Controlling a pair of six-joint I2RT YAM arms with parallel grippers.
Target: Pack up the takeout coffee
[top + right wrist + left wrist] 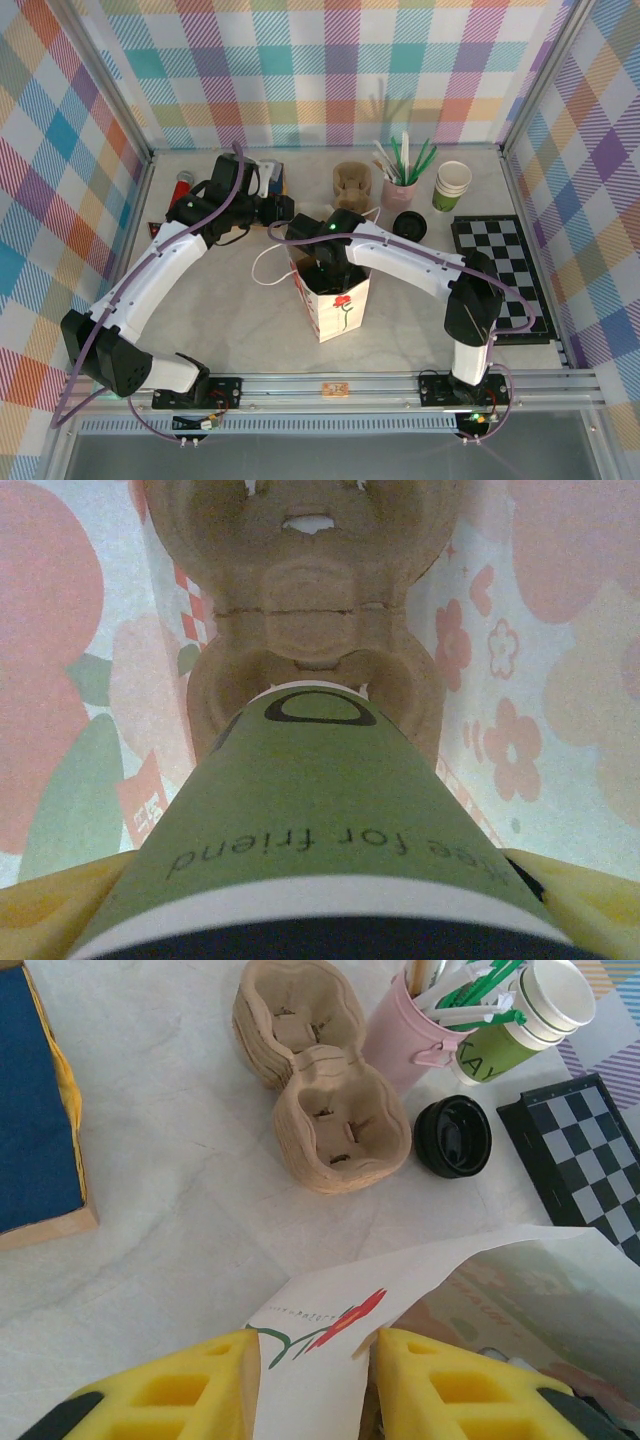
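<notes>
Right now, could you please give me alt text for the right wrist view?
A green paper cup, held between yellow fingers, points down into a brown cardboard cup carrier inside a bag printed with pink flowers.

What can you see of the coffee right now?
The coffee is a green paper cup with dark lettering, a white band at its top and a black lid edge nearest the right wrist camera. It hangs base-down inside the bag, held between the yellow fingers of the right tool. Its base is in or just over the near pocket of a brown pulp carrier; contact cannot be told.
</notes>
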